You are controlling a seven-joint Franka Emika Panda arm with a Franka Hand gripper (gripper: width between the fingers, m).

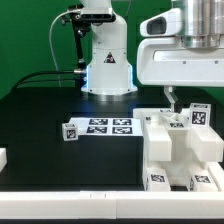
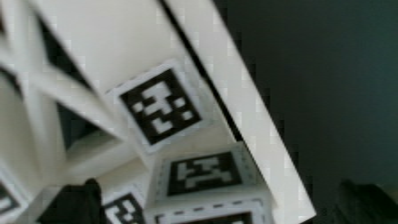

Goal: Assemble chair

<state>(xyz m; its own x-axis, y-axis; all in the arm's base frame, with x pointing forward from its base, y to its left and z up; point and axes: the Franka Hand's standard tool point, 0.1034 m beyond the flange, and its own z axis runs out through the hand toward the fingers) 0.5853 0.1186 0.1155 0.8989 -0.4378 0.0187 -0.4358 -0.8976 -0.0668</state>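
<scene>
On the black table [image 1: 40, 125] — chair [image 1: 180, 150] near front edge, open room leftward

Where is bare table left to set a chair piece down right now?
Bare black table lies in front of the marker board, bordered by a small white block at the exterior view's left edge and the chair parts at its right, where it is crowded under the open pincer.

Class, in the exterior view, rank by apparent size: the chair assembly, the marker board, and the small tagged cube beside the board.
1. chair assembly, though nearness to the camera inflates it
2. marker board
3. small tagged cube
</scene>
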